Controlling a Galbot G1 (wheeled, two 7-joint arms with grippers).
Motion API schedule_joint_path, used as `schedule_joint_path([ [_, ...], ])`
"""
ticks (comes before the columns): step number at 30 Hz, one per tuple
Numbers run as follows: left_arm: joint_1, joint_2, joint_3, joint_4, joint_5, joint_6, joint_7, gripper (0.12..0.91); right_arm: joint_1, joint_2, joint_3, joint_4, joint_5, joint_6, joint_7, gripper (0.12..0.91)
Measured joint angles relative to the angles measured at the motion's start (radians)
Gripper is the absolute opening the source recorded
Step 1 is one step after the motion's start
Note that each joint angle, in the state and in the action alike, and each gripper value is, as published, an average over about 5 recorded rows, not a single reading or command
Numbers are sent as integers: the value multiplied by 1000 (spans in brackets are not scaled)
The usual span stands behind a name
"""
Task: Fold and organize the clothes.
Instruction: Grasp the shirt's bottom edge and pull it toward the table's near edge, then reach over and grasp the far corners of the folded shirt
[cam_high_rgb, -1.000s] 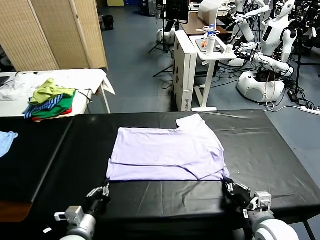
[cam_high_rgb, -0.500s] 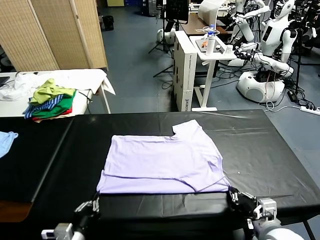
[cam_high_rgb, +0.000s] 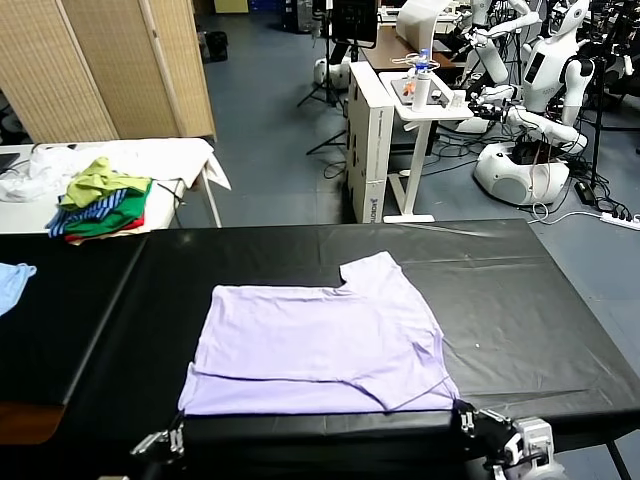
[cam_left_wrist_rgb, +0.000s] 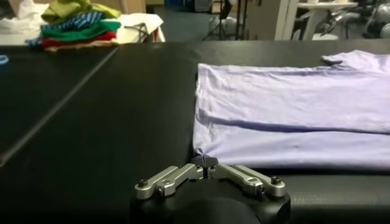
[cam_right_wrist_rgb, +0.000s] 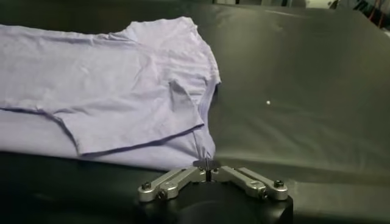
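The clothes, a pale lavender T-shirt (cam_high_rgb: 310, 345), lie folded flat on the black table (cam_high_rgb: 520, 300), with a folded long side at the front edge. My left gripper (cam_high_rgb: 165, 440) is at the hem's near left corner. In the left wrist view the T-shirt (cam_left_wrist_rgb: 292, 115) ends in a corner that runs into the opening tips of the left gripper (cam_left_wrist_rgb: 204, 162). My right gripper (cam_high_rgb: 468, 420) is at the near right corner. In the right wrist view the T-shirt (cam_right_wrist_rgb: 109, 91) tapers to a corner at the tips of the opening right gripper (cam_right_wrist_rgb: 207, 164).
A green, yellow, blue and red garment pile (cam_high_rgb: 100, 200) sits on a white side table at the back left. A light blue cloth (cam_high_rgb: 12, 280) lies at the far left edge. White robots (cam_high_rgb: 540, 110) and a white stand (cam_high_rgb: 420, 100) are behind the table.
Both grippers have drawn back toward me, dragging the T-shirt toward the table's front edge and slightly left. Its near long side now lies right at the edge.
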Motion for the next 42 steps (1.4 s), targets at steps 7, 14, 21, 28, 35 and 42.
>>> schedule_joint_path([
  [7, 28, -25, -9, -42, -2, 21, -32, 850, 58, -32, 25, 24, 92, 38, 24, 897],
  [14, -31, -6, -37, -85, -96, 98, -81, 906, 292, -92, -43, -84, 198, 38, 49, 907],
  [21, -276, 97, -27, -42, -326, 174, -183, 907, 587, -131, -184, -252, 253, 15, 71, 907],
  [28, -518, 234, 25, 93, -520, 245, -150, 907, 841, -120, -338, -445, 266, 14, 77, 907],
  [35, -756, 355, 107, 277, -663, 296, -144, 907, 1006, -80, -447, -633, 249, 16, 79, 907],
  [42, -937, 408, 211, 452, -664, 295, -128, 907, 1103, -32, -515, -761, 233, 19, 60, 907],
])
